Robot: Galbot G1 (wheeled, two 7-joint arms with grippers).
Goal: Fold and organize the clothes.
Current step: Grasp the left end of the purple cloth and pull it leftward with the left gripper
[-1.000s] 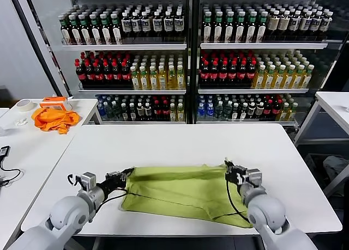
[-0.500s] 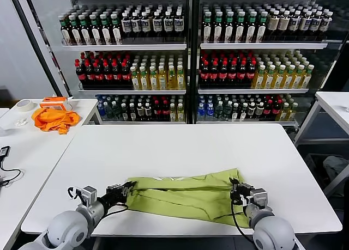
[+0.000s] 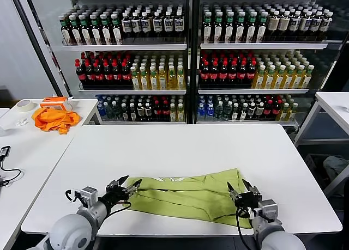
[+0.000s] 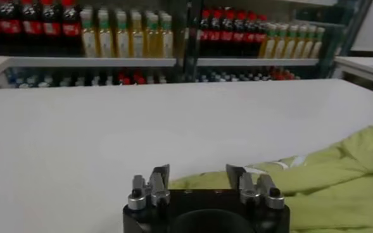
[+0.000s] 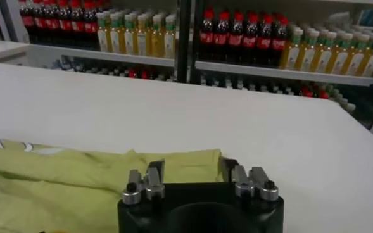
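T-shirt btwn both open pincers, orange garment well apart

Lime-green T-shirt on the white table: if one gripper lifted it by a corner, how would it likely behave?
The lime-green T-shirt lies in soft creases and overlapping layers, so it would probably drape and unfold rather than hold shape. It looks thin, likely light. Pushed, it would probably bunch, not slide whole. The left gripper and right gripper flank it, fingers open.
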